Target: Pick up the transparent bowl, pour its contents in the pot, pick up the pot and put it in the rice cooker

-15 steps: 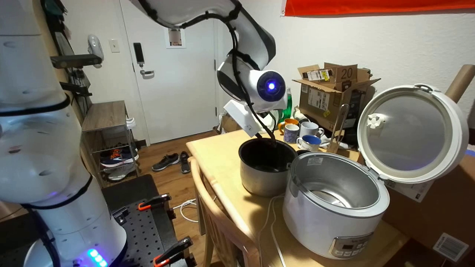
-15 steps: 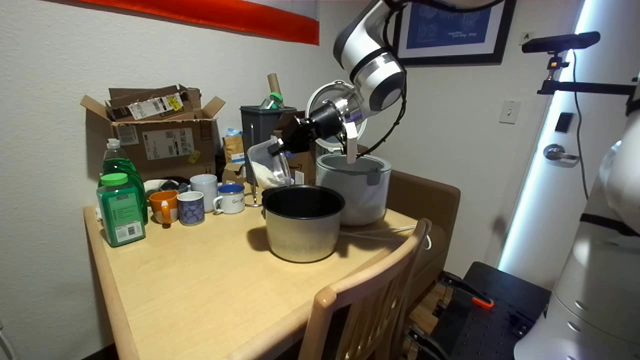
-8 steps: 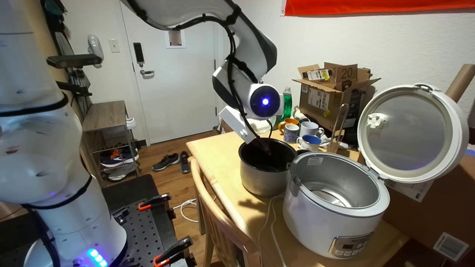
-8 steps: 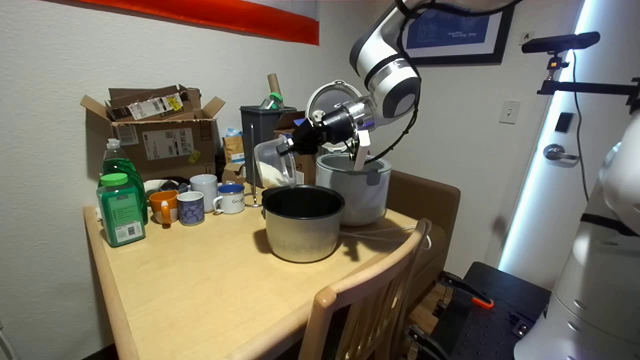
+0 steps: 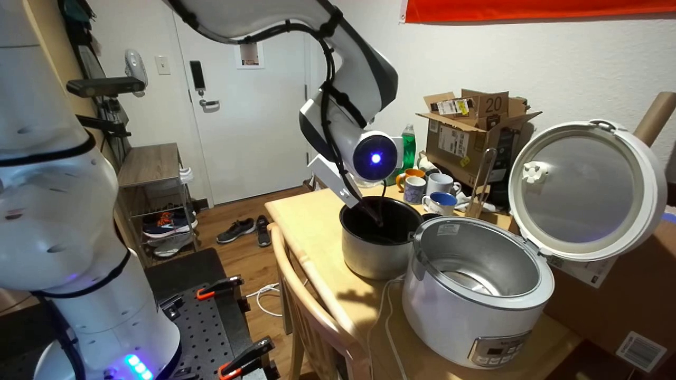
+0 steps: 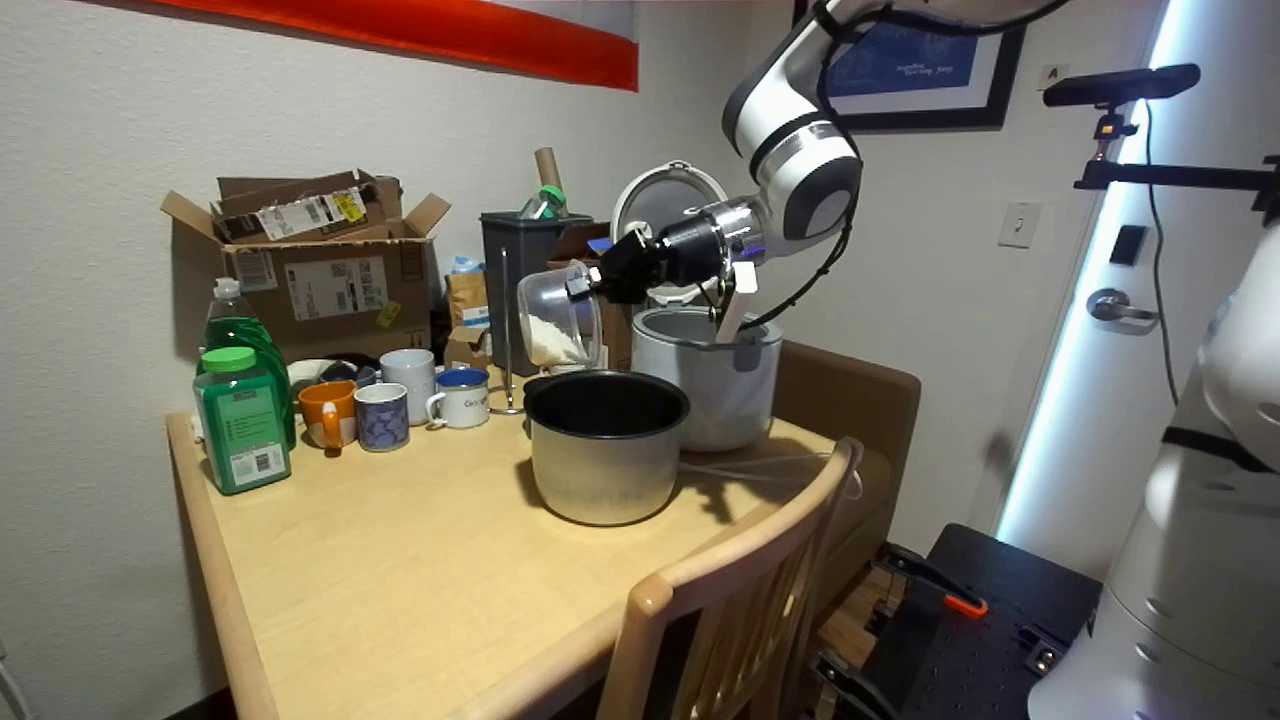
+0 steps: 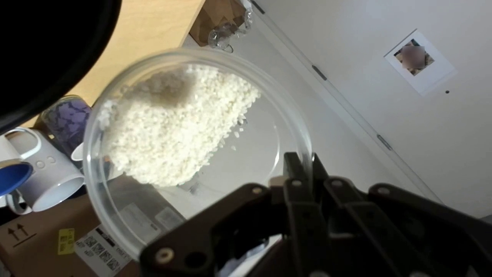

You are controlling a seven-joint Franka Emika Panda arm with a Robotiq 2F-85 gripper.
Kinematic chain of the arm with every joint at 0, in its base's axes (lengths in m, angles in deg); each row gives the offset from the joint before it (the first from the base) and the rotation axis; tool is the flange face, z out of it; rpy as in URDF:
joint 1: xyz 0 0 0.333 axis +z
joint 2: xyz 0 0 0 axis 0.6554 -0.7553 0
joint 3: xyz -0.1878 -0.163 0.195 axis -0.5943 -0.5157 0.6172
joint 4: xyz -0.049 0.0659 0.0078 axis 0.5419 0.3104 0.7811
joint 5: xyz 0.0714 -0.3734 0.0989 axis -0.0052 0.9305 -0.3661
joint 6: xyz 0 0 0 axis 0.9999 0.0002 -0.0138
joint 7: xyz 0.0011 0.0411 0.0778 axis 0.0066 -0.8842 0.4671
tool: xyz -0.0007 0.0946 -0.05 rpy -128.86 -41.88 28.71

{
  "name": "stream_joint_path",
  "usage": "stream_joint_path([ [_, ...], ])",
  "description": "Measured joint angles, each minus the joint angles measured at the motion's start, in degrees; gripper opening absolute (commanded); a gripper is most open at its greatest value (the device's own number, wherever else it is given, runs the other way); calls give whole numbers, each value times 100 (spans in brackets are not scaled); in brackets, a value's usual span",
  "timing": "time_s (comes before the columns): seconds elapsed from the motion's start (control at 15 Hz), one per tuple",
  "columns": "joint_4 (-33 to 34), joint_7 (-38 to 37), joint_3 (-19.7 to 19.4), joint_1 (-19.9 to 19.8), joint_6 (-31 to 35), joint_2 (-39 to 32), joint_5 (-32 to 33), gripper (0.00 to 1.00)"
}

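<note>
Transparent bowl (image 6: 556, 303), left of the fingers (image 6: 580, 288) in an exterior view: rim pinched between them, body tilted, white rice grains (image 7: 177, 130) heaped inside. Lifting is complete; pouring, judging by the heap, is yet to be accomplished. Grey metal pot (image 6: 608, 472), lower than the fingers: no rice shows in the visible interior. White rice cooker (image 6: 720, 390), right of the fingers and lower: hinged lid (image 5: 586, 187) raised, pot not inside. Pot transfer is also outstanding.
</note>
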Motion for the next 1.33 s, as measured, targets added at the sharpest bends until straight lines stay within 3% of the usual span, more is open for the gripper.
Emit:
stream_joint_path([
  [0.67,-278,501,-181,-190,-726,5,-302,2],
  [1.33,-363,545,-219,-260,-851,-8,-543,2],
])
